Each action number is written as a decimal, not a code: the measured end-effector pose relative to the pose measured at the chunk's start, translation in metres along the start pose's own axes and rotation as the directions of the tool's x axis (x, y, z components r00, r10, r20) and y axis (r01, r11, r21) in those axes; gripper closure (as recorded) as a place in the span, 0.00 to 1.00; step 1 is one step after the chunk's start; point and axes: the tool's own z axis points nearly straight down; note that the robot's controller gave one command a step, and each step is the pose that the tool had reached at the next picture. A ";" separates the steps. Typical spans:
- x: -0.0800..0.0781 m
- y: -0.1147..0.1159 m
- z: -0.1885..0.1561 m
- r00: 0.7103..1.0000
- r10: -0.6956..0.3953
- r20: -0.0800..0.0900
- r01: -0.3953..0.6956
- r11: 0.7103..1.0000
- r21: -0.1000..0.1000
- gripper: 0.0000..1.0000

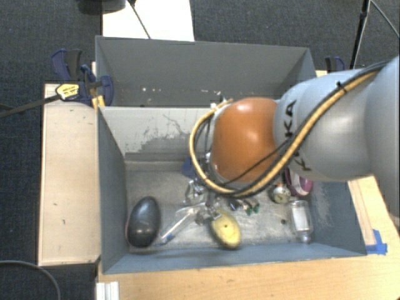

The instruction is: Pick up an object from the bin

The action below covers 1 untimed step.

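Down at the front of the bin [112,167], in the lower middle of the frame, lies a yellow lemon-like lump [226,232] with dark spots. To its left a thin pale stick [174,228] points toward a dark grey oval stone [143,221] in the lower left corner. At the lower right a small clear bottle [300,220] lies apart from them.

Just behind the yellow lump the gripper [199,204] hangs low over the bin floor. I cannot tell how wide it is open, nor if it has hold of anything. Which thing it will take is not sure; the yellow lump and the stick are nearest to it.

Farther back, a brass-coloured round thing [279,194] and a pink thing [304,184] are partly hidden under the arm. The orange cover [240,139] with its cable loop hides the middle of the bin.

The risk, I think, is crowding. A grasp here may catch the stick together with the lump. It may also pinch the rounded lump only at its edge, so that it slips out on lifting. The hanging cable could also brush the small things behind.
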 end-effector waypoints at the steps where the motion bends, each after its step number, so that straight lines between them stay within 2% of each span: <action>1: -0.002 -0.001 -0.055 1.000 0.006 0.002 -0.006 1.000 0.001 1.00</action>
